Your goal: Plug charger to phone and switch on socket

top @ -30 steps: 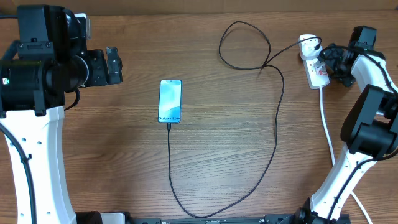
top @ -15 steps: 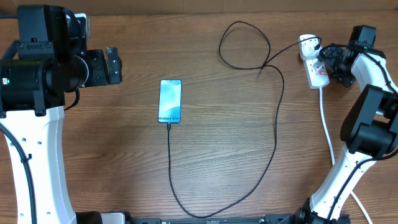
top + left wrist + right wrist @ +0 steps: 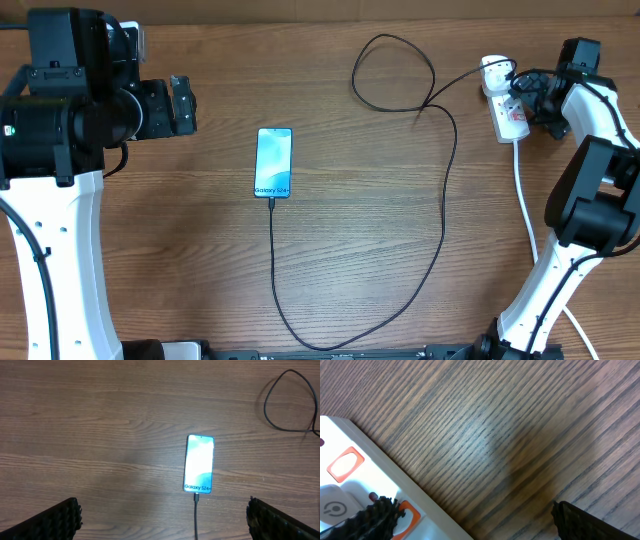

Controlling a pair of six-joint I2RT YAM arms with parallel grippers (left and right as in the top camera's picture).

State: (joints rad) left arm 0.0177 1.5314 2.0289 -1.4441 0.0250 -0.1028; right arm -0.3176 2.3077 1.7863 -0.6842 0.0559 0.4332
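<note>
The phone (image 3: 274, 162) lies flat mid-table with its blue screen up; it also shows in the left wrist view (image 3: 199, 464). The black charger cable (image 3: 444, 190) enters the phone's near end, loops round and ends at a white adapter (image 3: 494, 70) in the white socket strip (image 3: 507, 112) at the far right. My right gripper (image 3: 528, 97) is open right at the strip; one finger pad rests over an orange switch (image 3: 405, 512). My left gripper (image 3: 183, 106) is open and empty, left of the phone (image 3: 162, 517).
The strip's thick white cord (image 3: 528, 215) runs down the right side toward the front edge, beside my right arm. The cable makes a loop (image 3: 392, 72) at the back middle. Bare wood table (image 3: 350, 250) lies between.
My right gripper has shifted very slightly at the socket strip. The left arm, phone and cable have not moved.
</note>
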